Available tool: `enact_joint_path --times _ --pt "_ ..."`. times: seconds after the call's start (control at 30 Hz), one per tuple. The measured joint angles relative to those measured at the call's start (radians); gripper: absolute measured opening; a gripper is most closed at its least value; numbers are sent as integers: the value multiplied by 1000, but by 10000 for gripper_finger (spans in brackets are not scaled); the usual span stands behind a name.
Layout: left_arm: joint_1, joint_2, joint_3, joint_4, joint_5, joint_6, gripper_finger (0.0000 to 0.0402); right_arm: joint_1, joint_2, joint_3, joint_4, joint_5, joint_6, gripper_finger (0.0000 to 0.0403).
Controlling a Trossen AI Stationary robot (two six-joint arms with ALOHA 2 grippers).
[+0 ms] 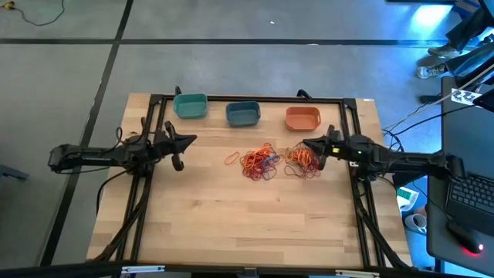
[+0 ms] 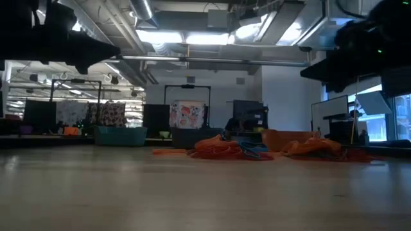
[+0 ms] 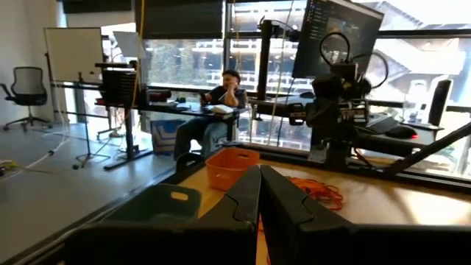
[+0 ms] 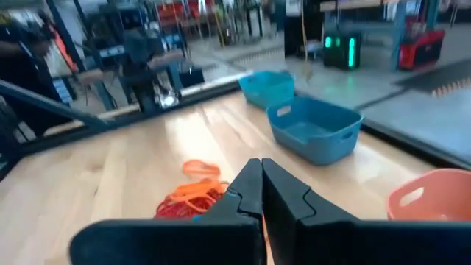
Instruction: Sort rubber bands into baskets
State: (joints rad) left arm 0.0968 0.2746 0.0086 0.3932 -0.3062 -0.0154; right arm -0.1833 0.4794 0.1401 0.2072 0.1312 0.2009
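High view — rubber bands (image 1: 266,161) piled near baskets (image 1: 243,114); both grippers closed.

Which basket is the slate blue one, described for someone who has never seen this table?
Look along the table's far edge, where three baskets stand in a row. The slate blue basket is the middle one, between the teal basket and the orange basket, and the darkest of them.

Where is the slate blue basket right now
In the high view, the slate blue basket sits at the table's far edge, middle of the row, between the teal basket and the orange basket, beyond the rubber bands.
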Motion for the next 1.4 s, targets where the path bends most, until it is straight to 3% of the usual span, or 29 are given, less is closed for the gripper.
enact_joint_path --times 0.23,0.43,0.57,0.77,1.0,1.17,1.4 --pt "24 122 0 74 7 -1 5 0 338 160 -81 -2 3 7" --pt "30 171 0 131 7 -5 5 -9 575 339 -302 15 34 16" --pt "30 191 0 158 7 7 5 -57 714 453 -460 -53 72 65" --pt "30 238 0 188 7 15 5 -104 882 521 -540 -90 145 144" --pt "30 313 0 267 48 52 5 -105 982 522 -540 -125 201 169" --pt "30 341 0 286 62 81 5 -104 988 522 -519 -86 214 144" --pt "22 344 0 278 63 91 5 -105 988 522 -522 -70 199 22"
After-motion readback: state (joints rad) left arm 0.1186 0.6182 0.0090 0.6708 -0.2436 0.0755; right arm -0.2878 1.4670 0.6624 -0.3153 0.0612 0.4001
